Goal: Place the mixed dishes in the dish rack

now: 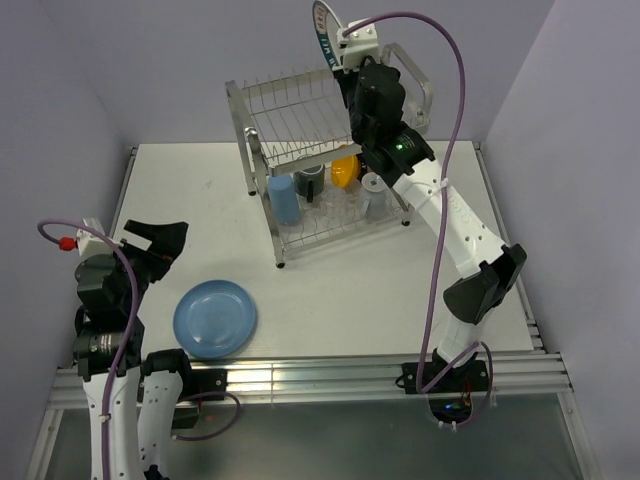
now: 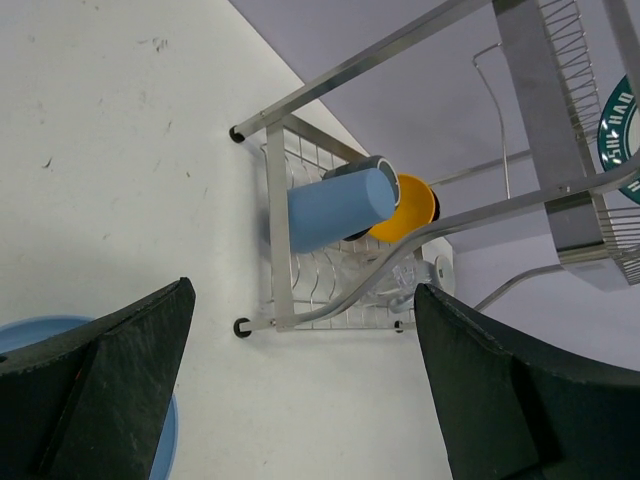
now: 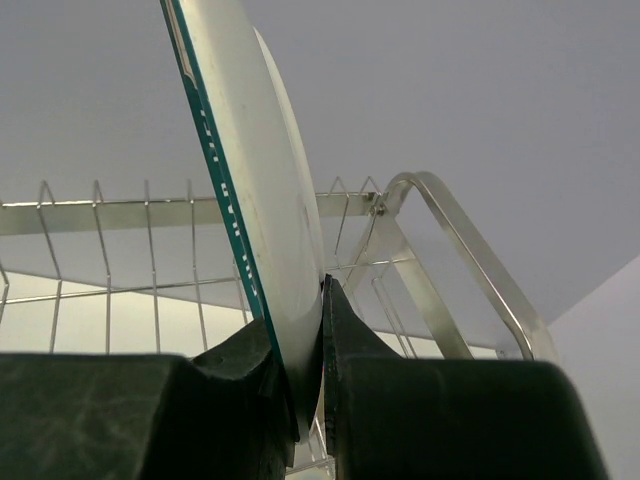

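Right gripper [image 3: 306, 335] first: its two fingers are pinched narrow on the lower edge of the white plate with dark green patterned rim [image 3: 262, 190], one pad on each face, and the plate stands on edge, leaning a little to the left in the wrist view. From above, the right gripper [image 1: 350, 52] is up high over the right end of the dish rack [image 1: 292, 112], just beside its looped handle, with the plate [image 1: 325, 28] sticking up above the top tier. Whether the plate's edge touches the wires of the rack [image 3: 150, 205] I cannot tell.

Down on the lower tier the blue cup [image 1: 283, 198] sits at the left end, the dark mug [image 1: 311, 181] just beside it, the orange bowl [image 1: 344, 170] behind, and the pale grey-blue mug [image 1: 372, 190] towards the right end. The rack itself stands at the far middle of the desk [image 1: 400, 290].

Over on the other side, the left gripper [image 1: 158, 240] hangs near the desk's left edge with its fingers spread wide and nothing between them. The light blue plate [image 1: 215, 318] lies flat close to the near edge, towards the near left corner, just beside that gripper and well apart from the rack
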`<state>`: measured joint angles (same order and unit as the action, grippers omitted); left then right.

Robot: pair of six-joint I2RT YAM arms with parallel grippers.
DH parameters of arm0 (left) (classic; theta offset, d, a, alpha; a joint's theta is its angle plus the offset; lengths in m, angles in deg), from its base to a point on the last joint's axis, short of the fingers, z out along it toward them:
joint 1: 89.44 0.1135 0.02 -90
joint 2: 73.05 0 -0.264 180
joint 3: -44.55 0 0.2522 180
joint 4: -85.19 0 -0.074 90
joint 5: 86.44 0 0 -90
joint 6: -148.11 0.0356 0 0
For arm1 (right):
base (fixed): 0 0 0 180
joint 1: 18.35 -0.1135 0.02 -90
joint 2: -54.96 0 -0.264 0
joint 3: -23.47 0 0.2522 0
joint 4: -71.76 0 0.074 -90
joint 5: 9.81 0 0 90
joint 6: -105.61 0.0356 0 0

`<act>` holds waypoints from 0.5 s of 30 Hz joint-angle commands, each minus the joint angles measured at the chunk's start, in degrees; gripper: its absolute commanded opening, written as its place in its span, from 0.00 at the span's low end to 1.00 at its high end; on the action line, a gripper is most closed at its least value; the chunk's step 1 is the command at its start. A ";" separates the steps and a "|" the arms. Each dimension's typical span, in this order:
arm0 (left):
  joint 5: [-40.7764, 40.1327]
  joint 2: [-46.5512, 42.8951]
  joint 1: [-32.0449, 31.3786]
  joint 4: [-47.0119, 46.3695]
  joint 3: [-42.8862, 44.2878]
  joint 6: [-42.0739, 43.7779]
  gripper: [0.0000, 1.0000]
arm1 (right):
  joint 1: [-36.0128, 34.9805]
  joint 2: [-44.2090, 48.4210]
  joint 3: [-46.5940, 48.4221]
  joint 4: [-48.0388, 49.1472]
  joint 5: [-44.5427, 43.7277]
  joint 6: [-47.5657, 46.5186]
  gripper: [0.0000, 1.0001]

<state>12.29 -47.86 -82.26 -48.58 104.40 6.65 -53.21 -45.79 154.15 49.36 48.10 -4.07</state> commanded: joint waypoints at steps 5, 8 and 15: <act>1.73 1.70 -0.06 -3.73 -1.44 1.72 0.97 | 1.19 2.31 -2.05 2.06 1.25 4.30 0.00; 2.34 1.70 0.03 -4.43 -2.31 1.54 0.97 | 1.28 3.19 -4.67 2.49 1.60 4.74 0.00; 2.96 2.32 0.03 -4.61 -3.19 1.72 0.97 | 1.36 4.95 -8.46 2.58 0.90 6.41 0.00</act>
<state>14.06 -45.91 -82.26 -50.44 101.60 6.91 -51.83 -44.08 146.64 49.88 48.95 -0.07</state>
